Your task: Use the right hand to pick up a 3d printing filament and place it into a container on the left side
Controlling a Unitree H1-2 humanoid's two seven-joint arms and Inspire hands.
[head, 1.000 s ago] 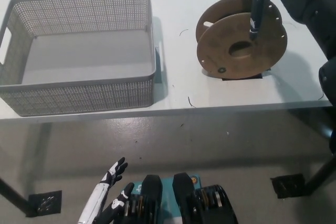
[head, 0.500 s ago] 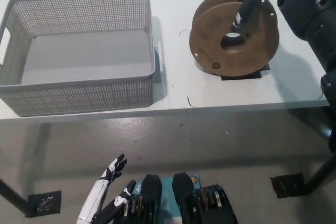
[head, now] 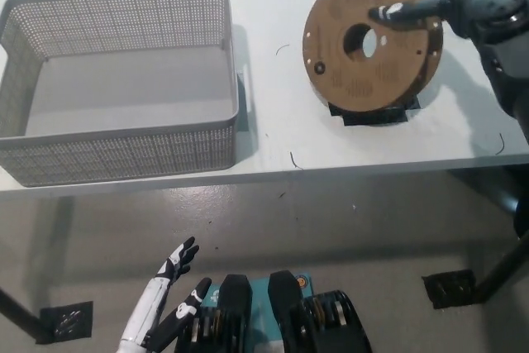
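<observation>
One brown spool (head: pixel 364 43) stands tilted on your desk (head: pixel 273 134), your right hand (head: pixel 438 7) gripping its rim. Your left hand (head: pixel 169 303) hangs low, fingers spread, holding nothing.

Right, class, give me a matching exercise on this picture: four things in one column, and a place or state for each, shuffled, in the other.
Things:
1. filament spool
2. grey basket
3. left hand
4. right hand

Places or states:
A. low in the picture, below the table edge, fingers apart
B. on the table's left side, nothing in it
C. tipped up on the table's right side
D. gripping the spool's upper right rim

Pairs: 1-C, 2-B, 3-A, 4-D
</observation>
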